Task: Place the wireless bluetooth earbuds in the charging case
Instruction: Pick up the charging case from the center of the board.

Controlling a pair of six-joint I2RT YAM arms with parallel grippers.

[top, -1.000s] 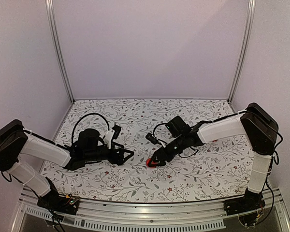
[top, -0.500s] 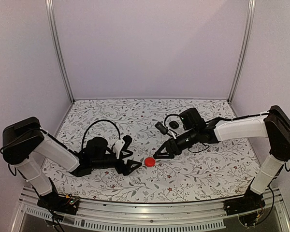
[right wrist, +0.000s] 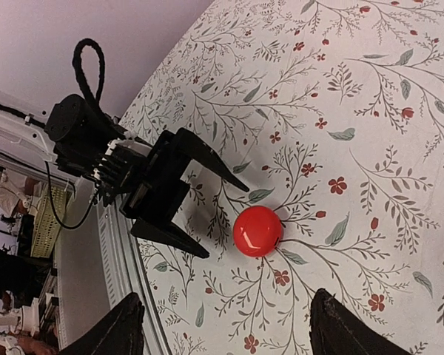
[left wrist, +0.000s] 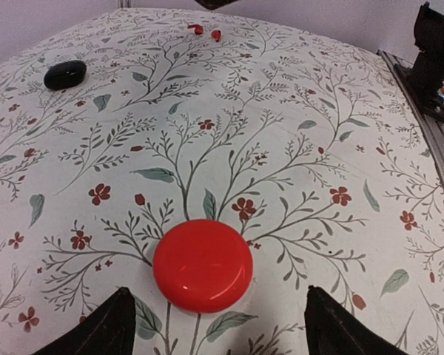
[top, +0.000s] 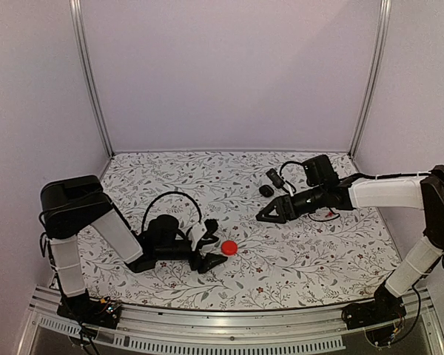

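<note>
The small glossy black charging case (top: 266, 190) lies shut on the floral table, left of my right arm; it also shows far off in the left wrist view (left wrist: 65, 74). Two tiny red pieces (left wrist: 206, 31) lie beyond it; I cannot tell what they are. A flat red disc (top: 229, 247) lies at the front middle. My left gripper (top: 215, 242) is open and low, with the disc (left wrist: 203, 265) just ahead of its fingertips. My right gripper (top: 262, 215) is open and empty, raised to the right of the disc (right wrist: 257, 231). The left gripper (right wrist: 226, 222) also shows in the right wrist view.
The metal rail (top: 207, 331) runs along the table's near edge, and frame posts (top: 89, 81) stand at the back corners. A black cable (top: 170, 203) loops over the left wrist. Plain walls close the back and sides.
My right gripper let go of the red disc and drew back up and to the right. My left gripper slid right until its open fingers reached the disc.
</note>
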